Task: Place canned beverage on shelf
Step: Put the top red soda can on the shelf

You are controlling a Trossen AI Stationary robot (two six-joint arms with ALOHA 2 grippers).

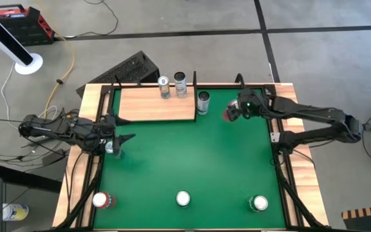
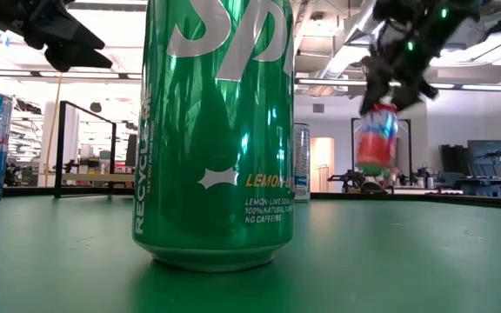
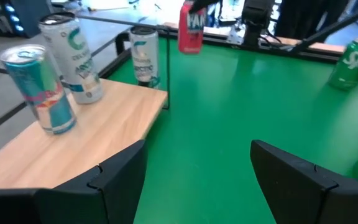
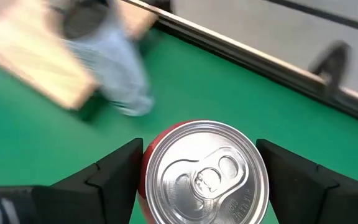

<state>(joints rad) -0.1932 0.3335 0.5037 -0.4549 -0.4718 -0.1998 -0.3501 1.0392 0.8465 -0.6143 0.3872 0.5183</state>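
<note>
Fingers (image 4: pixel 120 177) of the right gripper (image 1: pixel 236 111) clamp a red can (image 4: pixel 201 171) and hold it lifted above the worktop (image 1: pixel 192 161), right of the shelf (image 1: pixel 156 103), for placing there, while the left gripper (image 1: pixel 122 140) waits open at the left edge.

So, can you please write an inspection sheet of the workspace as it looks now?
Surface: green table, flat.
Job's things: shelf at far left, two cans on it; red can held in the air.
Clutter: one can beside the shelf, three cans along the near edge, one below the left arm.
Grippers: right pincer shut on the red can; left pincer open, empty, near the shelf.
Cables: loose wires on the floor at left.
Surroundings: black case behind the table; no person seen.
</note>
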